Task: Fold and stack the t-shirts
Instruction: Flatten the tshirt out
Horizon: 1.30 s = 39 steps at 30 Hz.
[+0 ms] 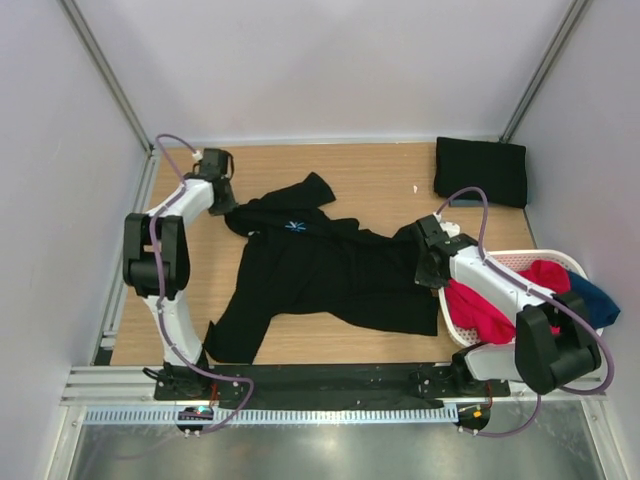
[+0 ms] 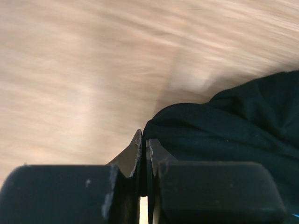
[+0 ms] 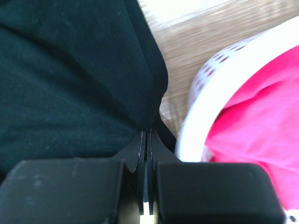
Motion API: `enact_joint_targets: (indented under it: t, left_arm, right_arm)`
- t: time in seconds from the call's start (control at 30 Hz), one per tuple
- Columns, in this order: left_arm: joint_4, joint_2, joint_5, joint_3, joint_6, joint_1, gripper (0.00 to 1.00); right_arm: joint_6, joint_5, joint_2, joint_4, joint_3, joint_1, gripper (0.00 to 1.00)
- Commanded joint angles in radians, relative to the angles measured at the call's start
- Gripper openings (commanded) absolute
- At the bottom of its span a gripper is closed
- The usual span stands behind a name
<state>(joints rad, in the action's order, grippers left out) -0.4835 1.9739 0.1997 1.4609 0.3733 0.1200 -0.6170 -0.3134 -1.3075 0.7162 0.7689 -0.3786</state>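
Fingers (image 3: 135, 151) pinch black shirt (image 1: 330, 270); wooden table (image 1: 380, 165), pale walls (image 1: 300, 60).

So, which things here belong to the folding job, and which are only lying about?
Job in hand:
- spread black t-shirt, pinched by the left gripper and the right gripper
- folded black cloth at the far right corner, probably a finished shirt
- white basket
- pink garment and blue garment in it, probably still to be folded

Lying about:
- nothing much
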Motion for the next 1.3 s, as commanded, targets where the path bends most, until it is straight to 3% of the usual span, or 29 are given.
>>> enact_joint_targets:
  t: [0.0, 0.13, 0.2, 0.23, 0.27, 0.3, 0.33, 0.53, 0.67, 0.8, 0.93, 1.27]
  left_arm:
    - [-0.001, -0.130, 0.052, -0.048, 0.035, -0.089, 0.00]
    - [0.013, -0.179, -0.018, -0.073, 0.009, -0.102, 0.01]
    - [0.010, -0.199, -0.064, -0.065, 0.015, -0.102, 0.07]
    - [0.008, -0.210, -0.100, -0.065, 0.016, -0.102, 0.14]
    - [0.005, -0.222, -0.153, -0.063, 0.022, -0.102, 0.38]
    - [-0.010, -0.262, -0.178, -0.063, 0.029, -0.100, 0.47]
    - [-0.016, -0.286, -0.192, -0.066, 0.041, -0.099, 0.59]
    - [-0.092, -0.585, -0.151, -0.203, 0.097, -0.002, 0.86]
    - [-0.081, -0.737, -0.186, -0.435, 0.266, 0.095, 0.85]
    - [-0.064, -0.842, -0.115, -0.609, 0.404, 0.228, 0.84]
    - [-0.061, -0.912, -0.112, -0.743, 0.458, 0.239, 0.82]
    - [-0.020, -0.822, -0.069, -0.853, 0.495, 0.273, 0.76]
  right_arm:
    - [0.060, -0.038, -0.021, 0.019, 0.073, 0.040, 0.01]
    - [0.098, -0.006, -0.067, 0.012, 0.128, 0.055, 0.01]
    - [0.112, 0.026, -0.104, 0.020, 0.170, 0.055, 0.21]
    - [0.118, 0.037, -0.111, 0.025, 0.190, 0.055, 0.28]
    - [0.128, 0.052, -0.119, 0.032, 0.235, 0.053, 0.33]
    - [0.150, 0.086, -0.124, 0.038, 0.263, 0.052, 0.43]
    - [0.163, 0.105, -0.122, 0.042, 0.320, 0.053, 0.47]
    - [0.263, 0.235, -0.145, -0.058, 0.516, -0.017, 0.73]
    - [0.307, 0.283, -0.275, -0.185, 0.595, -0.100, 0.74]
    - [0.370, 0.280, -0.453, -0.264, 0.676, -0.181, 0.73]
    - [0.433, 0.237, -0.607, -0.247, 0.782, -0.224, 0.72]
    - [0.488, 0.151, -0.720, -0.219, 0.851, -0.230, 0.70]
